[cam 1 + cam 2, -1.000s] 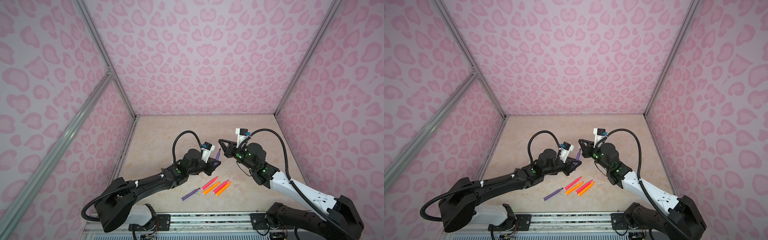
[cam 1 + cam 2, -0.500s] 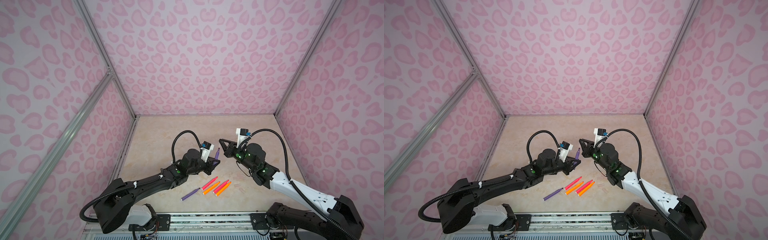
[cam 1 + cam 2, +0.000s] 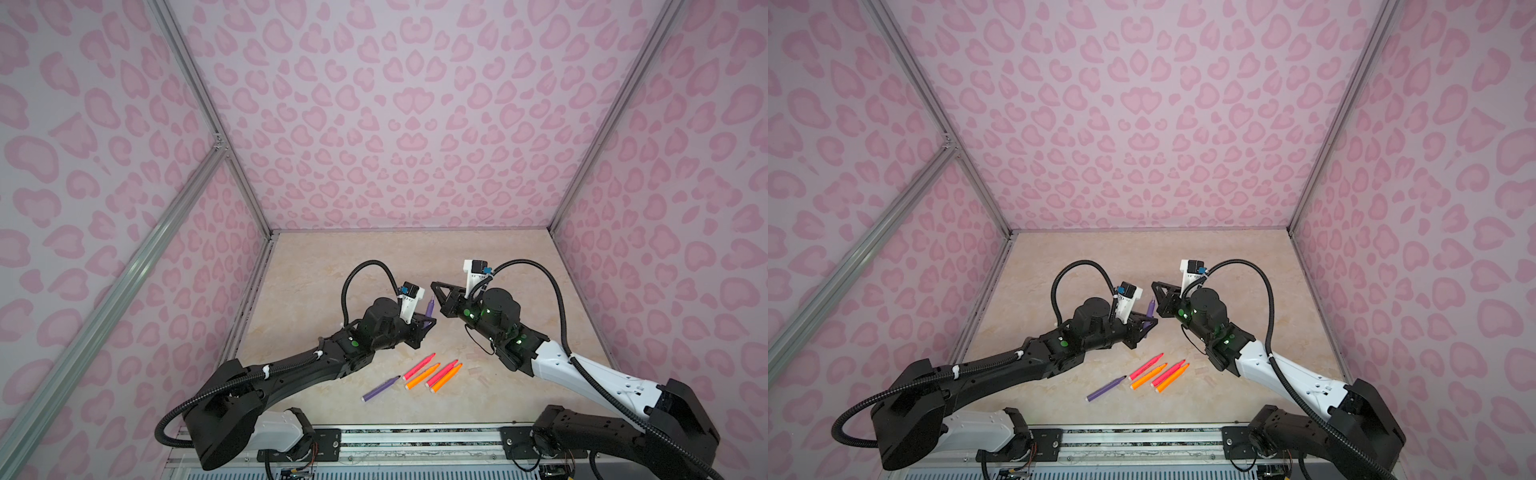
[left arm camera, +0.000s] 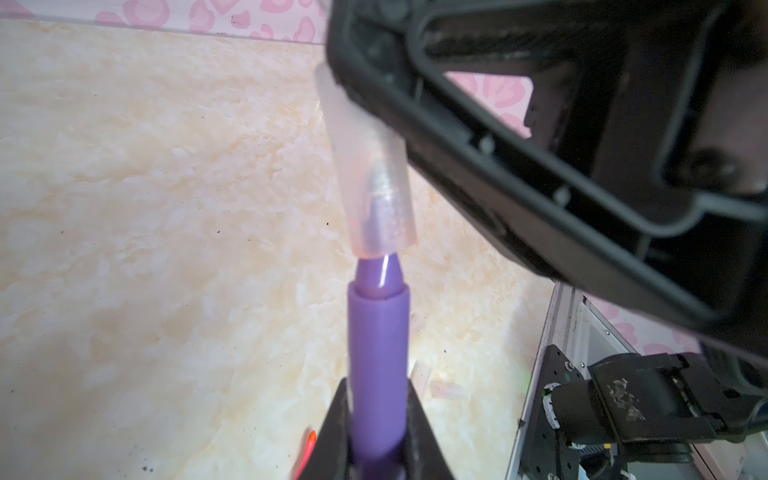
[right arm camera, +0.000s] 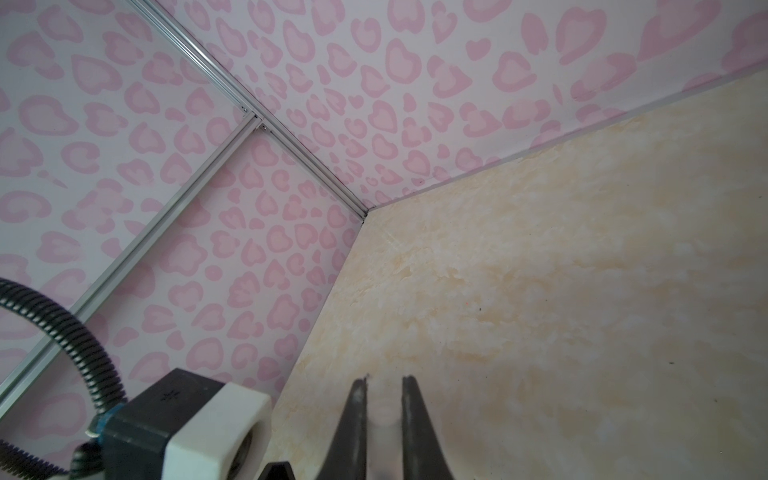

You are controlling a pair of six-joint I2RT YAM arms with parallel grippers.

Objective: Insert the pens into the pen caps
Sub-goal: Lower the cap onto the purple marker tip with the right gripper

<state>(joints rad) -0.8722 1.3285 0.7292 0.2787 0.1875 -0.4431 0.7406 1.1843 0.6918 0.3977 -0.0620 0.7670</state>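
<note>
My left gripper (image 3: pixel 428 322) (image 3: pixel 1150 322) is shut on a purple pen (image 3: pixel 429 308) (image 4: pixel 377 353), held above the table with its tapered tip pointing up. My right gripper (image 3: pixel 436 287) (image 5: pixel 384 386) is shut on a clear pen cap (image 4: pixel 374 183) (image 5: pixel 384 419). In the left wrist view the cap's open end sits over the pen's tip, with the tip partly inside and the cap slightly tilted. Several more pens lie near the front of the table, among them a purple one (image 3: pixel 381 389), a pink one (image 3: pixel 419 366) and an orange one (image 3: pixel 446 378).
Faint loose pen caps (image 3: pixel 473 371) (image 4: pixel 446 390) lie on the beige table to the right of the pens, under the right arm. Pink patterned walls close in the back and both sides. A metal rail (image 3: pixel 415 432) runs along the front edge.
</note>
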